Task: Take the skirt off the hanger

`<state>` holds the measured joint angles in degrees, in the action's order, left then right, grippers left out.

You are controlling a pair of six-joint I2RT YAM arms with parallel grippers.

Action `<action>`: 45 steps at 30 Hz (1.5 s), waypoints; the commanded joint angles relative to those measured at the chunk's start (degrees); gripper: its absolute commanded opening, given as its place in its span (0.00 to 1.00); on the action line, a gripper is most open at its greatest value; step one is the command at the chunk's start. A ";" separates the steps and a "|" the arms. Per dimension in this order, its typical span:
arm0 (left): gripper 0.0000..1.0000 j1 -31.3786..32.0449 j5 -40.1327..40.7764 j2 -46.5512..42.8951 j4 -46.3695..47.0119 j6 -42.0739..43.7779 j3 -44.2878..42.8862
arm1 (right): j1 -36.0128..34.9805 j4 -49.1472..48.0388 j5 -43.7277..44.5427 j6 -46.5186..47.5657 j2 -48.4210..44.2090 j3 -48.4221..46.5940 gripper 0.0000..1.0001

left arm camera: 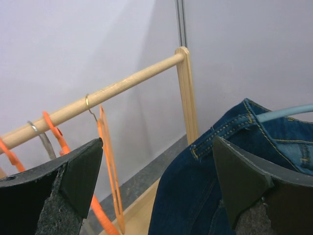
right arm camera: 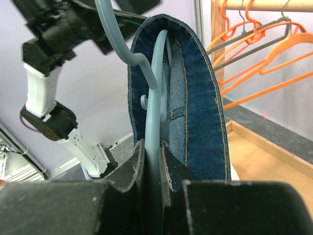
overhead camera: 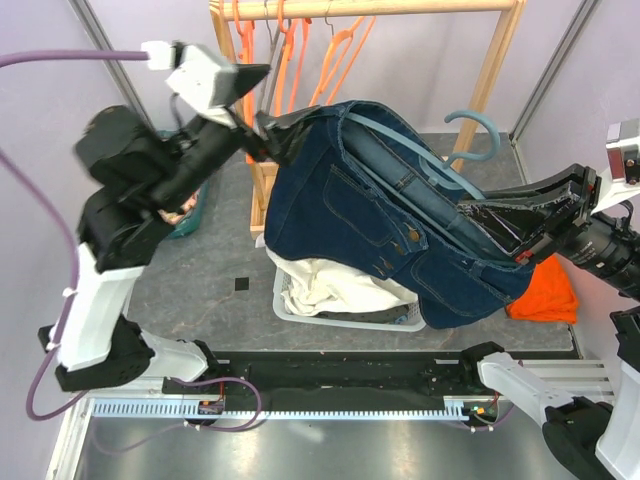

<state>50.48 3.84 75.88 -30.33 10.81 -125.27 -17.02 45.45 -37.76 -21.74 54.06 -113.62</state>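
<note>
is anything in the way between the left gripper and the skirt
Nothing visible does. The left gripper is open right beside the skirt at its waistband, with only a bare gap between them. The orange hangers hang off to one side, not between. The right gripper clamps the blue hanger inside the skirt.

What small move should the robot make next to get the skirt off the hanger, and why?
Probably ease the open left gripper forward onto the skirt's waistband and close. The right gripper is clamped on the hanger, the skirt is not yet off it, and the left gripper holds nothing, though the waistband lies right at its tip.
</note>
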 commanded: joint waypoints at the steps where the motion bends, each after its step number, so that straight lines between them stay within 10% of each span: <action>1: 1.00 -0.12 0.38 4.01 2.99 -3.16 -1.29 | 0.05 -8.45 -1.09 -1.03 -1.33 -0.20 0.00; 45: 1.00 -0.21 -15.88 7.88 -1.84 -12.48 -5.86 | 0.05 -12.75 -1.27 -2.34 -3.17 7.89 0.00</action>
<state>50.22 -10.11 83.26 -32.91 -1.48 -130.39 -17.02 41.56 -39.18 -23.33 51.81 -106.02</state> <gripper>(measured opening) 0.993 0.166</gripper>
